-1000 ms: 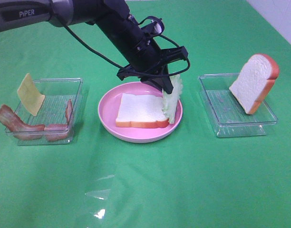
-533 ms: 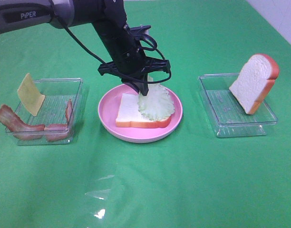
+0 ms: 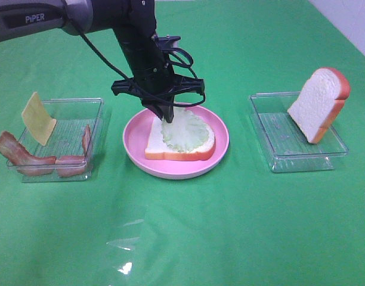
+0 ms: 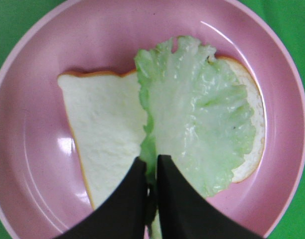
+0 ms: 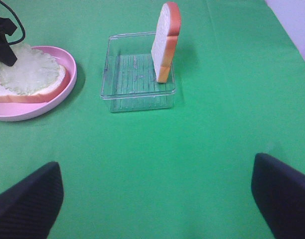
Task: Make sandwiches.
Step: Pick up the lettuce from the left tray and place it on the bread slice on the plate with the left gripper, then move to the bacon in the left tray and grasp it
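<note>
A robot test bench of laboratory type is indicated. The tabletop (image 3: 230,238) is covered throughout by plain green cloth. Clear plastic trays are set at left (image 3: 66,134) and right (image 3: 278,134), a toy bread slice (image 3: 316,104) being held in the right one. A black arm (image 3: 135,36) marked PIPER is seen at far left, a pale wall (image 3: 355,18) at far right.

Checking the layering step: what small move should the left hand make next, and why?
Probably open the left hand and lift away: the lettuce already lies flat on the bread slice in the pink plate, only its edge pinched.
</note>
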### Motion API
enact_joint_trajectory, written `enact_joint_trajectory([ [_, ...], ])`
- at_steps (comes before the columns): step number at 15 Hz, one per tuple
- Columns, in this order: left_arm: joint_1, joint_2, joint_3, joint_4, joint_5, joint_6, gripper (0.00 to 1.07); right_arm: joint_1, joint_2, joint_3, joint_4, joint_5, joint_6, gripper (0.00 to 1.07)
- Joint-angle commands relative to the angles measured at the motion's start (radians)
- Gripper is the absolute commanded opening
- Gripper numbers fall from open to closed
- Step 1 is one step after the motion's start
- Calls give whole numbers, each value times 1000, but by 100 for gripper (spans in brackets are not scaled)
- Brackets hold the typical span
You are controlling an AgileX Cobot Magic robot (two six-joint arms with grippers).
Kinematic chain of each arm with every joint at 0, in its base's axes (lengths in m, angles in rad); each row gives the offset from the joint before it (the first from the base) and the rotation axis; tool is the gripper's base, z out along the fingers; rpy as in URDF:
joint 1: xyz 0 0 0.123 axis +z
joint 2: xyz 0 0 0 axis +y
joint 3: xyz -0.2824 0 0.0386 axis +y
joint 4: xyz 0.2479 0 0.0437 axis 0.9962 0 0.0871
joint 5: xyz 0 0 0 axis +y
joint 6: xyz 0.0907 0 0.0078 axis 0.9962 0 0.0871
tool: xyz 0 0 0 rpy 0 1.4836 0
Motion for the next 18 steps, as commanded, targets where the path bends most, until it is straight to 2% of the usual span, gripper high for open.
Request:
enact_joint_trajectory([
  [1,-1,-12,-2,21,20,-11,52,0,-24,3,1,-5,6,98],
  [2,-1,-19,-2,33,57,3,89,0,-24,3,1,-5,6,98],
  [3,-1,-31,-2,49,102,55,101,0,-24,3,1,-5,6,98],
  [6,-1,-96,-19,140,218,55,100,0,-24,3,1,-5,6,98],
  [8,-1,-149,-14,145,218,63,100,0,-24,3,1,-5,6,98],
  [9,-1,-197,26,131,218,60,100,0,-24,3,1,-5,6,98],
  [11,-1,-289,185,138,218,31,100,0,-24,3,1,-5,6,98],
  [12,-1,-327,265,177,218,23,100,0,-24,3,1,-5,6,98],
  [13,7,-348,311,219,216,-15,100,0,-24,3,1,-5,6,98],
  [15,44,-352,339,231,216,-79,100,0,-24,3,1,-5,6,98],
  [18,91,-339,339,230,215,-112,100,0,-24,3,1,-5,6,98],
])
